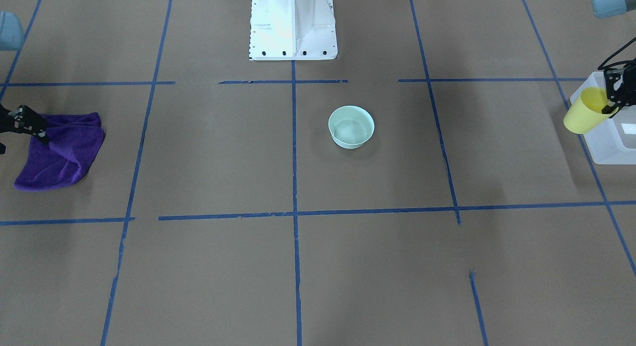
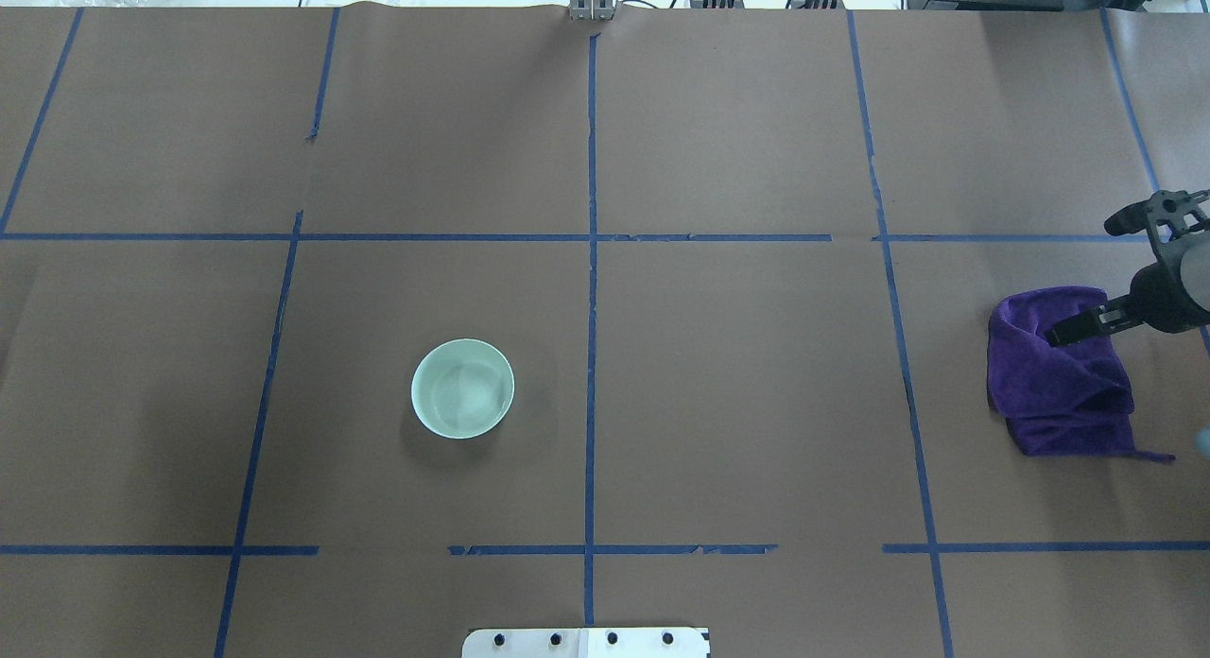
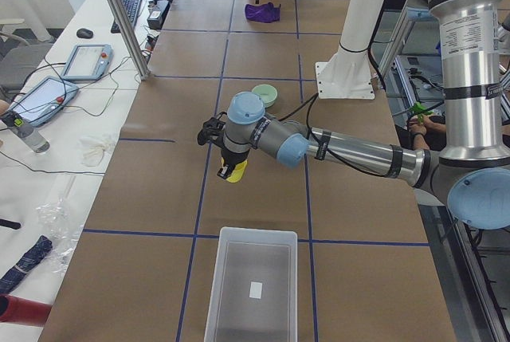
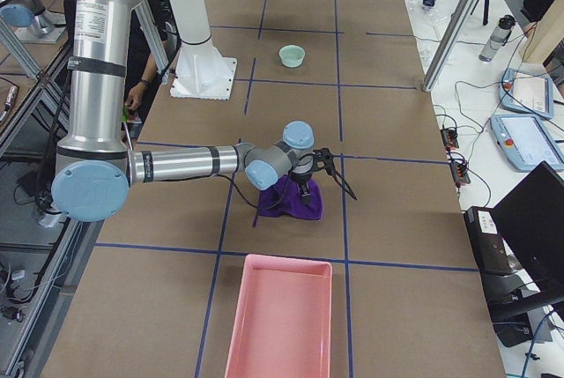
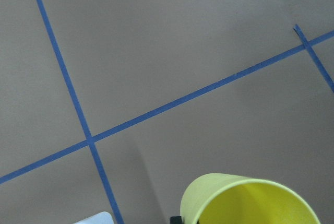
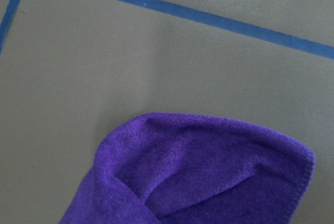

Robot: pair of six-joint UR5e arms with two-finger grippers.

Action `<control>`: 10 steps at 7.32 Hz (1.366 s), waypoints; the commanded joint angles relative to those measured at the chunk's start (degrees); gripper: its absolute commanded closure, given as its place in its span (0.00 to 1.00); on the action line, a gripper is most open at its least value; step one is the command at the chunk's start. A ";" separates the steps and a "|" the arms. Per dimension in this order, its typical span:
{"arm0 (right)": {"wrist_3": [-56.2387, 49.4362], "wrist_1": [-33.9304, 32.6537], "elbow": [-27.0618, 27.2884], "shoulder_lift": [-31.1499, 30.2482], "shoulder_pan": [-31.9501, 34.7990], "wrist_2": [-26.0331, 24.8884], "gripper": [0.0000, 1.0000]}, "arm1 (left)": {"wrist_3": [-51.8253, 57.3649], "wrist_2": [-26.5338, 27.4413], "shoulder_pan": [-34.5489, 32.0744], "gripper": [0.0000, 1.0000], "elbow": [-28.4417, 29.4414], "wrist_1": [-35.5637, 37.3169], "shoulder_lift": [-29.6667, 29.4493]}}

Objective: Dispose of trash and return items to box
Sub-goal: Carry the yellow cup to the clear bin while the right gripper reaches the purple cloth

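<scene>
The yellow cup (image 1: pixel 585 112) hangs tilted in my left gripper (image 1: pixel 610 106), which is shut on its rim above the table, right at the edge of the translucent box (image 1: pixel 613 137). The cup fills the bottom of the left wrist view (image 5: pixel 250 203). The mint-green bowl (image 1: pixel 351 127) stands upright and empty near the table's middle, also in the overhead view (image 2: pixel 462 389), far from both grippers. My right gripper (image 2: pixel 1057 337) is open above an edge of the purple cloth (image 2: pixel 1059 389), which is resting on the table.
A pink tray (image 4: pixel 280 316) lies at the table's end on my right, just past the cloth. The robot's white base (image 1: pixel 292 25) stands at the table's near edge. Blue tape lines cross the brown table cover.
</scene>
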 commanded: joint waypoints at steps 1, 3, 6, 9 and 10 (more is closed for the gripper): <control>0.33 5.65 -4.91 1.75 -1.94 0.22 0.00 | 4.53 0.09 -3.20 1.00 0.17 1.75 -0.07; 0.41 5.48 -4.31 1.66 -2.38 0.31 0.00 | 6.21 0.00 -4.27 1.00 0.87 1.75 -0.07; 0.50 5.30 -4.13 1.49 -2.82 -0.13 0.00 | 6.22 0.00 -4.62 1.00 0.87 1.75 0.01; 0.59 5.30 -3.34 1.49 -4.75 -0.48 0.00 | 9.88 0.09 -7.15 1.00 3.93 1.75 -0.07; 0.59 5.13 -3.25 1.49 -4.93 -0.57 0.17 | 10.69 0.35 -7.69 1.00 4.82 1.75 -0.07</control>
